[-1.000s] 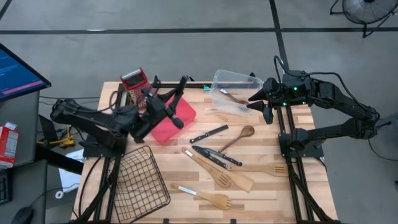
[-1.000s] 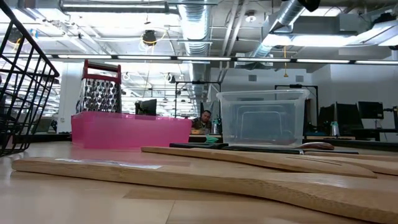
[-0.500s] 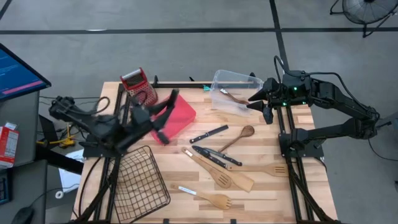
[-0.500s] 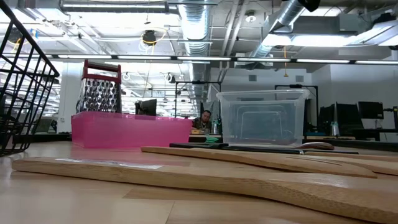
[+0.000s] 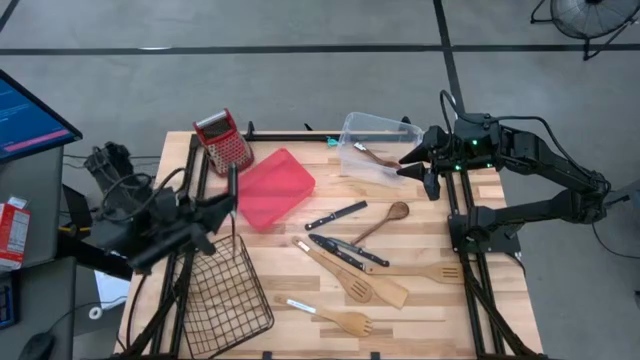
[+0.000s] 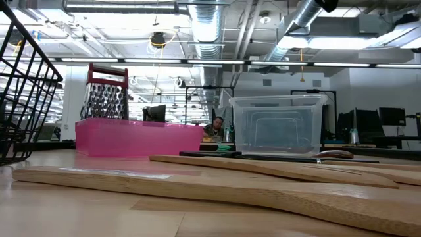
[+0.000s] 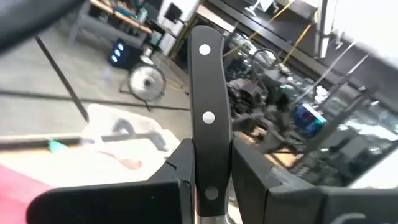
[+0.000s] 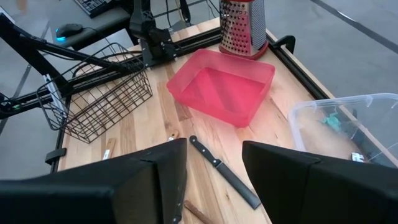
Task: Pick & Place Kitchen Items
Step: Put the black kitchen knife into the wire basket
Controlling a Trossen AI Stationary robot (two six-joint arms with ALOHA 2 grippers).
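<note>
Now left tool (image 7: 211, 186) grips knife (image 7: 208, 112) beside basket (image 5: 228, 290) rim.

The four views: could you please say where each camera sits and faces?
High view: overhead, slanting down on both arms.
Low view: tabletop height, level across a wooden utensil; no arm.
Left wrist view: behind left gripper, shut on a knife, facing the bin.
Right wrist view: behind the open right gripper, facing the red tray.
High and low share that tray.
</note>
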